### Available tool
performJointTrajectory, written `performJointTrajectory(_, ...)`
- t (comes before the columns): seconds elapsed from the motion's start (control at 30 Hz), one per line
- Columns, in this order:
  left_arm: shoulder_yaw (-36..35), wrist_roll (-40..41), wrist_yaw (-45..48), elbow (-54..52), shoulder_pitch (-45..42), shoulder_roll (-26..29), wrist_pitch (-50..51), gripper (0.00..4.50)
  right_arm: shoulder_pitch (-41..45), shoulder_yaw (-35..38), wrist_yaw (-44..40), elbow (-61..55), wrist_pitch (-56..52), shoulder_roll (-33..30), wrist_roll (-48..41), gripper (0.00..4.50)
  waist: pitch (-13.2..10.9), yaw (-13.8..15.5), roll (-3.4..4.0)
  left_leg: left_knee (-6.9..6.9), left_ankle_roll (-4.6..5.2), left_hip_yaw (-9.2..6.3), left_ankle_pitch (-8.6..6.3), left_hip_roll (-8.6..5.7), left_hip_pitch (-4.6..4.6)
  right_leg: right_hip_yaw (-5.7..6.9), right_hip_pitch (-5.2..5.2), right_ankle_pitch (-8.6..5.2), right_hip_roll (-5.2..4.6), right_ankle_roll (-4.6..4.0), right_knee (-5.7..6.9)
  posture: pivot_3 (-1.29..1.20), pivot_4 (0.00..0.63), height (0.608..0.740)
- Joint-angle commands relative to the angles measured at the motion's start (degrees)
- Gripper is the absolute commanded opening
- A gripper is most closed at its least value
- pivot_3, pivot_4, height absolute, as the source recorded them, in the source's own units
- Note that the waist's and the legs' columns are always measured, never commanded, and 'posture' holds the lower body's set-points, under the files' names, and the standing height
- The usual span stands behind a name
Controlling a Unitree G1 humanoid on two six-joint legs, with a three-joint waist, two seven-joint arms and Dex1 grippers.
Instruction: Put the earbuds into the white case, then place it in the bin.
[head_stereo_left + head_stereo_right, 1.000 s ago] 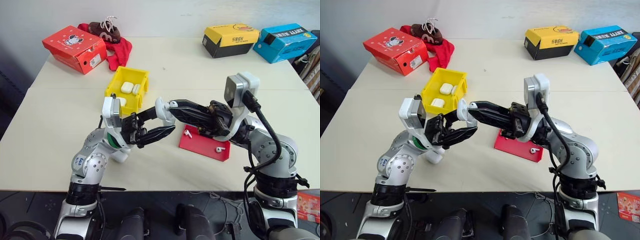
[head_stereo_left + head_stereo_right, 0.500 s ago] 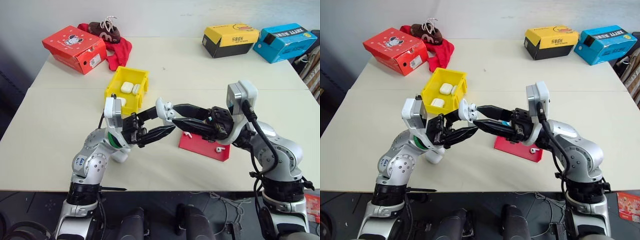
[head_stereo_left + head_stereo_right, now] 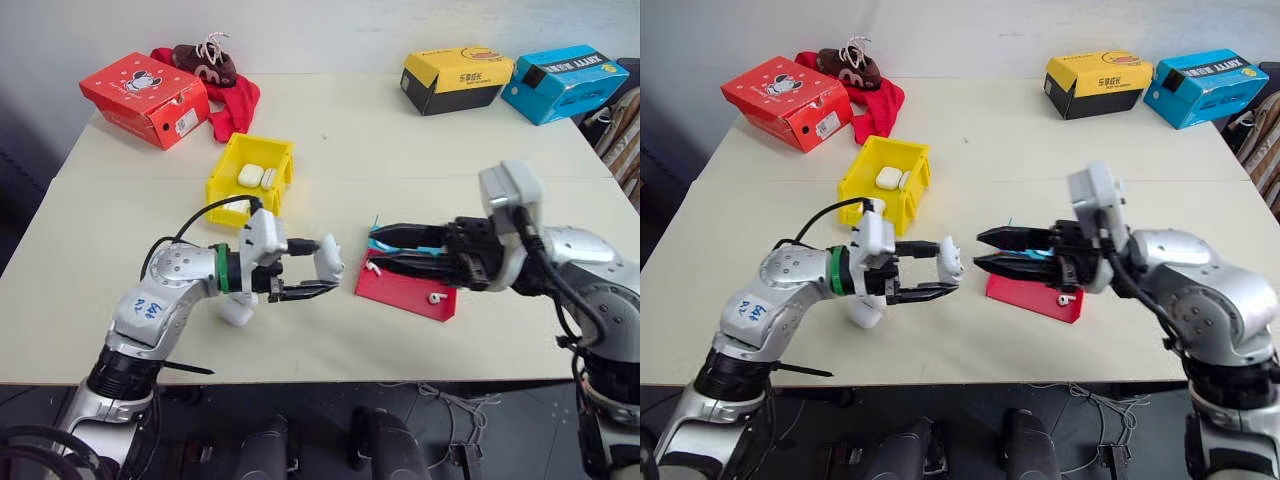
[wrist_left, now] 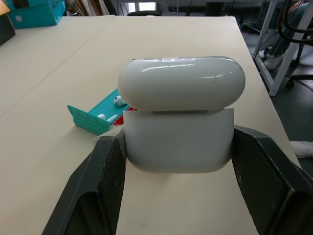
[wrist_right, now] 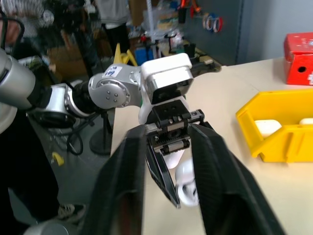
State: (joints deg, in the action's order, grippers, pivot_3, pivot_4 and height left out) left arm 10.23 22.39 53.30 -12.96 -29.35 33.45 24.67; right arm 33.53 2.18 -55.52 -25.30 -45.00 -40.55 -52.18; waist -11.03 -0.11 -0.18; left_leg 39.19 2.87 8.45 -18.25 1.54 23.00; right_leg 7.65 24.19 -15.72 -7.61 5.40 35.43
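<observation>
Far left of the desk [image 3: 120, 215]: a red box [image 3: 148, 97] is sitting at the back corner, with a red cloth [image 3: 232, 103] and a brown shoe [image 3: 208, 62] lying just beside it.

Next to the right, the yellow bin [image 3: 251, 179] is standing on the desk with its lowered wall facing the robot. Three white cases are lying inside it, side by side.

In front of the bin, the left gripper [image 3: 318, 270] is pointing to the right, about level, above the desk. Its fingers are clamping the white case [image 3: 329, 261] by the two sides of the body; in the left wrist view the case [image 4: 180, 113] is sitting upright between the black pads, the lid standing open, tipped back on its hinge. A white rounded object [image 3: 236, 310] is lying on the desk under the left forearm; I cannot tell what it is.

Centre: the red tray [image 3: 405, 290] with a teal edge is lying on the desk just right of the held case. Four earbuds are lying on it, two on the red part [image 3: 374, 267] and two on the teal part [image 3: 436, 297].

Above the tray, the right gripper [image 3: 985, 251] is pointing left toward the held case, apart from it. Its fingers are standing slightly apart with nothing visible between them.

Far right, at the back: a yellow-and-black box [image 3: 456, 78] and a blue box [image 3: 566, 82] are sitting side by side.
</observation>
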Motion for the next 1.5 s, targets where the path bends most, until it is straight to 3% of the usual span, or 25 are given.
performJointTrajectory(0.03, 1.4, -2.4, 1.7, -0.1, -2.0, 0.2, -2.6, 2.78, 3.4, -6.1, 3.3, -1.7, -1.0, 0.1, 5.9, 0.06, 0.0, 0.0, 0.00, 0.00, 0.00, 0.02, 0.00, 0.00, 0.06, 0.00, 0.06, 0.00, 0.00, 0.00, 0.01, 0.00, 0.150, 0.740)
performJointTrajectory(0.3, 1.9, -3.8, 1.7, 1.0, -3.2, -1.7, -2.2, 2.78, 9.1, -17.2, 3.9, -2.5, 0.0, -0.8, 18.7, 0.06, 0.0, 0.0, 0.00, 0.01, 0.06, 0.09, 0.04, -0.10, 0.17, 0.02, 0.21, 0.00, 0.09, 0.00, 0.11, 0.00, 0.150, 0.740)
performJointTrajectory(0.47, 1.3, -4.5, 1.4, 1.0, -2.8, -2.2, -2.2, 2.78, 9.1, -17.6, 4.1, -2.5, -1.6, -1.4, 21.1, 0.06, 0.0, 0.1, 0.00, 0.02, 0.07, 0.11, 0.05, -0.10, 0.18, 0.04, 0.23, 0.00, 0.10, 0.00, 0.13, 0.00, 0.150, 0.740)
performJointTrajectory(0.8, -1.3, -4.4, 0.3, 0.8, -0.1, -1.9, -3.1, 2.78, 3.0, -8.5, 1.3, -0.5, -2.7, -7.8, 19.3, 0.06, 0.0, 0.1, -0.01, 0.02, 0.09, 0.11, 0.06, -0.10, 0.18, 0.05, 0.22, 0.00, 0.09, 0.01, 0.14, 0.00, 0.150, 0.740)
performJointTrajectory(0.93, -8.2, 1.0, -4.2, 0.1, 1.6, -3.4, 2.1, 2.78, -4.2, 5.8, 7.1, 0.4, -2.8, -1.9, 12.3, 0.06, 0.0, 0.1, -0.03, 0.02, 0.08, 0.10, 0.06, -0.07, 0.18, 0.02, 0.21, 0.01, 0.09, 0.01, 0.13, 0.00, 0.150, 0.740)
performJointTrajectory(1.03, -14.2, 2.6, -11.2, 0.6, 0.6, -3.6, 8.9, 2.78, -15.1, 12.6, 1.8, 0.7, 5.1, -2.6, 13.3, 0.66, 0.0, 0.7, -0.07, 0.02, 0.08, -0.02, 0.08, -0.09, 0.18, 0.04, 0.15, 0.01, 0.09, 0.01, 0.14, 0.00, 0.150, 0.740)
performJointTrajectory(1.2, -20.7, -0.1, -24.4, 9.3, -9.0, -5.8, 11.7, 2.78, -26.1, 25.7, 2.5, 3.6, 29.7, 9.0, 16.4, 2.21, 0.0, 1.6, -0.21, 0.04, 0.20, 0.12, 0.15, -0.18, 0.15, 0.06, 0.12, 0.10, 0.15, 0.19, 0.10, 0.00, 0.150, 0.740)
performJointTrajectory(1.4, -19.1, -7.5, -31.5, 28.0, -19.2, -7.1, 6.2, 2.78, -31.2, 25.0, 1.1, 3.9, 40.0, 9.9, 19.8, 4.29, 0.0, 1.4, -0.22, 0.00, 0.32, 0.17, 0.23, -0.41, 0.04, 0.04, 0.09, 0.24, 0.08, 0.43, 0.11, 0.00, 0.150, 0.740)
performJointTrajectory(1.5, -13.1, -14.3, -30.0, 36.8, -23.1, -5.4, 1.6, 2.78, -33.3, 23.8, 0.4, 4.4, 43.1, 9.6, 21.1, 4.47, 0.0, 1.2, -0.22, -0.02, 0.30, 0.19, 0.25, -0.40, 0.04, 0.06, 0.11, 0.24, 0.12, 0.43, 0.13, 0.00, 0.150, 0.740)
